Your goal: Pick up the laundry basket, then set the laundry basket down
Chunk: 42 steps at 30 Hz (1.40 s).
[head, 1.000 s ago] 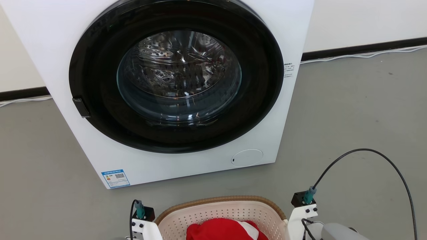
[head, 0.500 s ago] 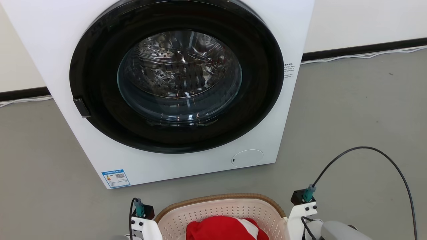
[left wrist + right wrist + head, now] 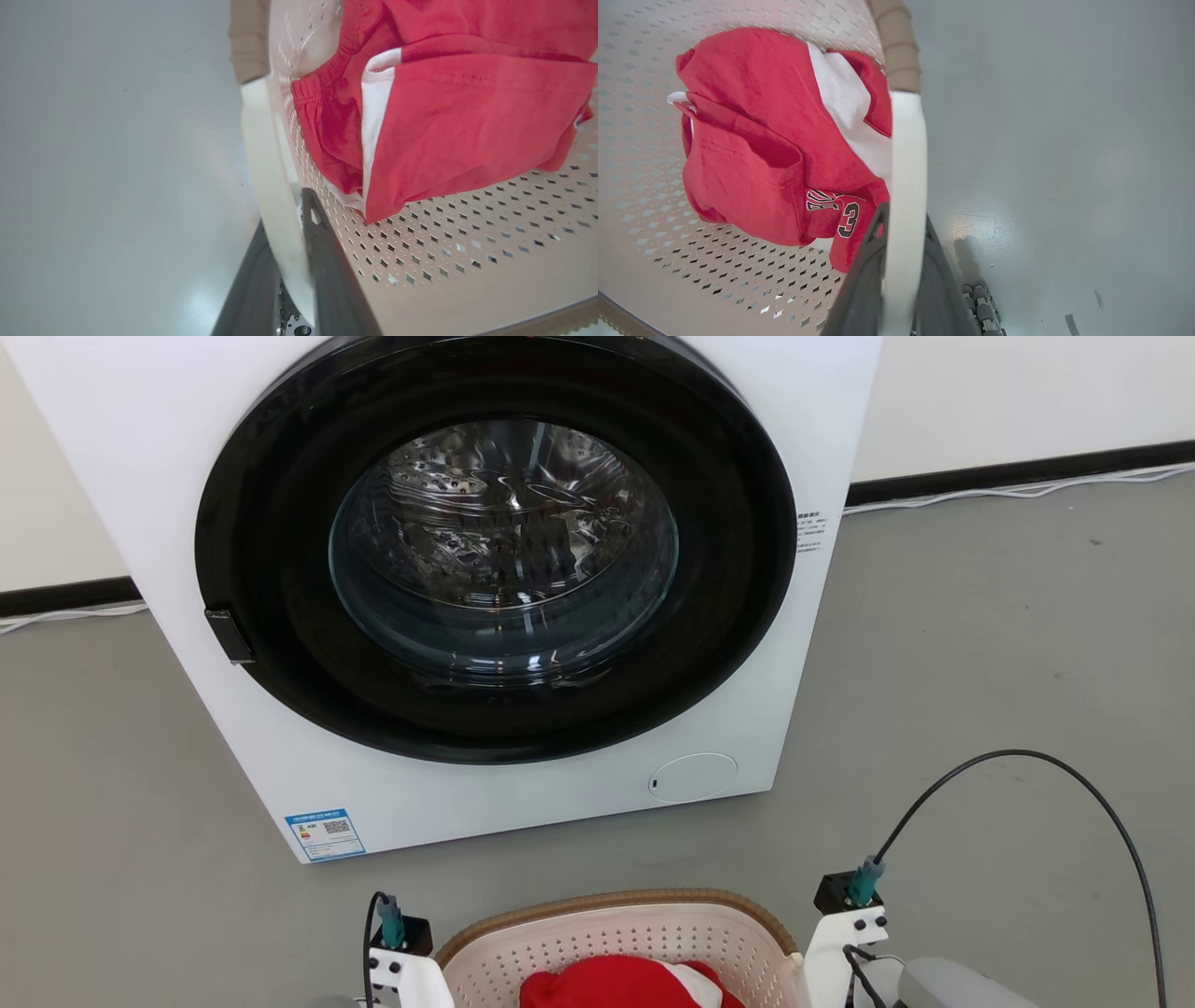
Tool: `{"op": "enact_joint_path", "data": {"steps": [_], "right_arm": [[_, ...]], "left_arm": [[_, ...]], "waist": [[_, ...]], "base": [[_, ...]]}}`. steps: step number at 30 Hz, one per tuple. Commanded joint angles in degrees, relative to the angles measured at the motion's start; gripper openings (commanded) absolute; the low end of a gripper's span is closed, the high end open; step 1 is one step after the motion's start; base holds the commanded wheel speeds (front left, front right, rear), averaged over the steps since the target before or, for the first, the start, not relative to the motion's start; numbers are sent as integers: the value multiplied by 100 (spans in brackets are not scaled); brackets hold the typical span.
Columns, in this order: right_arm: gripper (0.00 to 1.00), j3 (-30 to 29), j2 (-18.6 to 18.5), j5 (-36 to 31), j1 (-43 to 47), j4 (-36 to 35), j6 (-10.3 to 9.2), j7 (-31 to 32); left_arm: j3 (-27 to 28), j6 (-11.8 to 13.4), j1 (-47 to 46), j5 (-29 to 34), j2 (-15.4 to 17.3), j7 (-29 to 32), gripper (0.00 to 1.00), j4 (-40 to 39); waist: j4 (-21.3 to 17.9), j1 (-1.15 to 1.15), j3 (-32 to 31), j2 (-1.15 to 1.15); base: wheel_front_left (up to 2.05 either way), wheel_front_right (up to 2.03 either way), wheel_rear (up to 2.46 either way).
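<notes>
The laundry basket (image 3: pixel 616 933), cream and perforated with a brown woven-look rim (image 3: pixel 607 899), sits at the bottom centre of the head view, in front of the washing machine. It holds a red and white garment (image 3: pixel 625 985). In the left wrist view my left gripper (image 3: pixel 292 233) is shut on the basket's white left handle (image 3: pixel 266 154), one dark finger on each side. My right gripper (image 3: pixel 901 242) is shut the same way on the white right handle (image 3: pixel 906 154). I cannot tell whether the basket's bottom touches the floor.
A white front-loading washing machine (image 3: pixel 140 448) with a closed round black door (image 3: pixel 504 541) stands just beyond the basket. Grey floor (image 3: pixel 980 644) spreads to both sides. A black cable (image 3: pixel 1074 775) loops from my right wrist. White cords (image 3: pixel 1027 490) run along the wall base.
The basket rose slightly and has now sunk a little lower in the head view, with both wrists following it. Both grips on the handles are unchanged.
</notes>
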Motion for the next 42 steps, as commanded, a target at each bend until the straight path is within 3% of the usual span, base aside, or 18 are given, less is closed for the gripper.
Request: {"op": "enact_joint_path", "data": {"steps": [1, 42], "right_arm": [[0, 38, 104, 77, -188, -157, 92, -48], [0, 460, 82, 504, -246, -135, 92, -157]], "left_arm": [[42, -35, -298, -19, 97, 36, 0, -64], [-279, -35, -412, -236, 97, 79, 0, 138]], "waist": [[-3, 0, 1, 0], [-22, 0, -55, 0]], "base": [[0, 0, 0], [0, 0, 0]]}}
